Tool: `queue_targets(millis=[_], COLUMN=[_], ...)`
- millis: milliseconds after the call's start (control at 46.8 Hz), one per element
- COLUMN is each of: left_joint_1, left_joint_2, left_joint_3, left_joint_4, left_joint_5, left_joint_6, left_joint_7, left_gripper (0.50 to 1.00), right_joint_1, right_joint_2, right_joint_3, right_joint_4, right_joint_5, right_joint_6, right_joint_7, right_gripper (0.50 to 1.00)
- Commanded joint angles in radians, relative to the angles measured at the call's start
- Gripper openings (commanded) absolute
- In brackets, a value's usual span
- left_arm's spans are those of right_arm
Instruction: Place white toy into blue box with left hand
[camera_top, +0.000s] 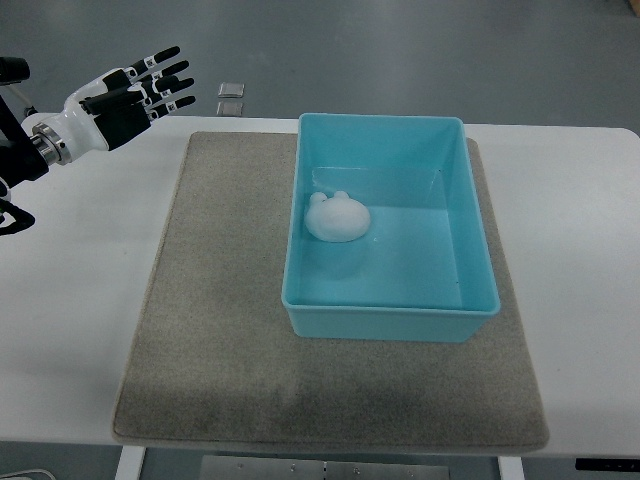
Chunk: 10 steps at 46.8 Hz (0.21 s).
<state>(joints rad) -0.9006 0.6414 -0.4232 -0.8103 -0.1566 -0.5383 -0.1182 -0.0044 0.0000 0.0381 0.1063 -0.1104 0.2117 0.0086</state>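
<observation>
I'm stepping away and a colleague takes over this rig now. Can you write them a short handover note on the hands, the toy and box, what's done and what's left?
Left hand: open, fingers extended, holding nothing, raised at the table's far left corner, well clear of the box.
Right hand: not in view.
Small rounded white toy: lying inside the light blue rectangular plastic box, against its left wall.
Box sits on the grey felt mat on the white table.
Done: toy is in the box.
Left: nothing visible.

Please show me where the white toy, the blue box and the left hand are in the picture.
white toy (337, 217), top view, middle of its body.
blue box (385, 322), top view, on its near outer wall.
left hand (130, 98), top view, on the back of the hand.
</observation>
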Motion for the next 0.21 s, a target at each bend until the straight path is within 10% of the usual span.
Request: queue_targets(millis=[0, 192], left_joint_1=[0.000, 0.000], left_joint_2=[0.000, 0.000], left_joint_3=[0.000, -0.002], left_joint_4=[-0.001, 0.000], left_joint_5=[0.000, -0.001], left_joint_6=[0.000, 0.000], left_joint_7=[0.000, 0.000], left_gripper=[0.996, 0.996], right_joint_1=[0.000, 0.000], right_joint_2=[0.000, 0.000], right_joint_3=[-0.001, -0.004], right_joint_4=[0.009, 0.016], right_joint_5=[0.000, -0.003], right_joint_6=[-0.002, -0.002], right_joint_7=[0.001, 0.002], right_gripper=[0.936, 0.936])
